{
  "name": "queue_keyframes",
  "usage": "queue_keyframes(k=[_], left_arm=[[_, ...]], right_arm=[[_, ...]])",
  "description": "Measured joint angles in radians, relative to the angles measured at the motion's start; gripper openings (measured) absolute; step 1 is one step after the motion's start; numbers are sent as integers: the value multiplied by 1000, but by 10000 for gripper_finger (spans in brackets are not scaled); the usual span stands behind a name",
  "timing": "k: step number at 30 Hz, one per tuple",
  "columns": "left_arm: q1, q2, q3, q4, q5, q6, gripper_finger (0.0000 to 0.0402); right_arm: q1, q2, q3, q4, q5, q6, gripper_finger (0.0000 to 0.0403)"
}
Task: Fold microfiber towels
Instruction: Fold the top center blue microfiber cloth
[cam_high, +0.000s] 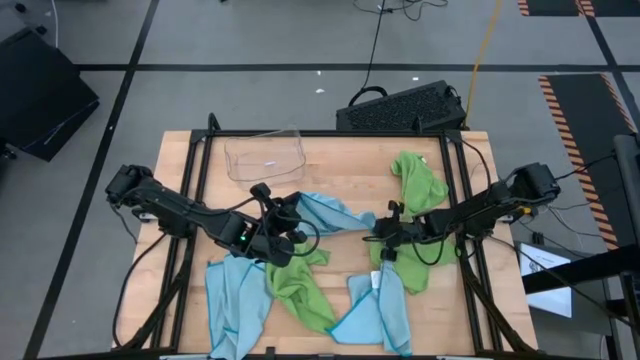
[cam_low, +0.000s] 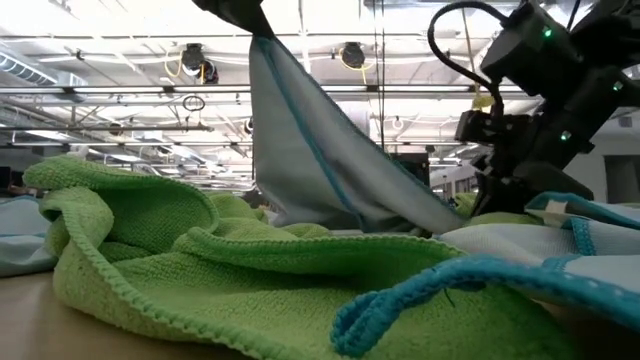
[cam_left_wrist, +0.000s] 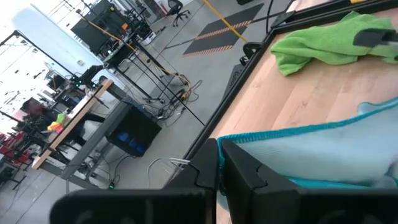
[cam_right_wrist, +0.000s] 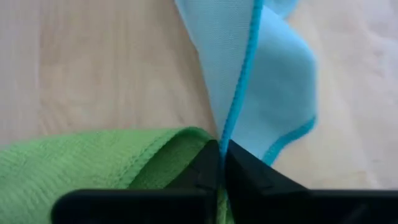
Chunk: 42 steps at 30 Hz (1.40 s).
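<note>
A light blue towel (cam_high: 330, 213) with a teal hem stretches between my two grippers over the middle of the table. In the low view it stands up as a sloping sheet (cam_low: 310, 150). My left gripper (cam_high: 287, 214) is shut on its left end and my right gripper (cam_high: 383, 227) on its right end. Other towels lie crumpled on the table: a lime green one (cam_high: 300, 285) and a blue one (cam_high: 235, 295) at the near left, a blue one (cam_high: 378, 312) and a green one (cam_high: 402, 272) at the near right, and a green one (cam_high: 418, 178) at the far right. My left gripper pinches the towel's teal-hemmed edge (cam_left_wrist: 219, 148) between its two shut fingers, coming from the table's left. The cloth runs away from the fingers toward the right, held up off the wood there. My right gripper pinches the teal hem (cam_right_wrist: 226, 132) between its two shut fingers, at a fold where the cloth bunches. The fingers slant down from the table's right. The cloth spreads out beyond the fingertips above the table, next to a green towel (cam_right_wrist: 93, 168).
A clear plastic tray (cam_high: 265, 156) stands at the far left of the table. A black keyboard-like case (cam_high: 405, 107) lies beyond the far edge. Bare wood shows in the far middle, between the tray and the far right green towel.
</note>
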<state>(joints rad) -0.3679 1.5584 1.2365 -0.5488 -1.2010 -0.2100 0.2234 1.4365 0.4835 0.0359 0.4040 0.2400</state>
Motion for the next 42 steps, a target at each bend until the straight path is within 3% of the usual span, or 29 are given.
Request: queue_keyframes(k=[8,15,21,28,32,42], left_arm=[[-13,0,0,15,49,-2,14],[-70,0,0,66,48,5,6],[-119,0,0,116,17,30,13],[-127,0,0,116,13,24,12],[-118,0,0,111,13,24,8],[-79,0,0,42,12,-27,7]], right_arm=[[36,-166,0,-124,139,16,3],[74,-283,0,-124,250,-62,6],[79,-335,0,-132,182,-108,13],[79,-326,0,-151,173,-114,49],[79,-314,0,-154,270,-91,76],[79,-314,0,-287,352,25,155]])
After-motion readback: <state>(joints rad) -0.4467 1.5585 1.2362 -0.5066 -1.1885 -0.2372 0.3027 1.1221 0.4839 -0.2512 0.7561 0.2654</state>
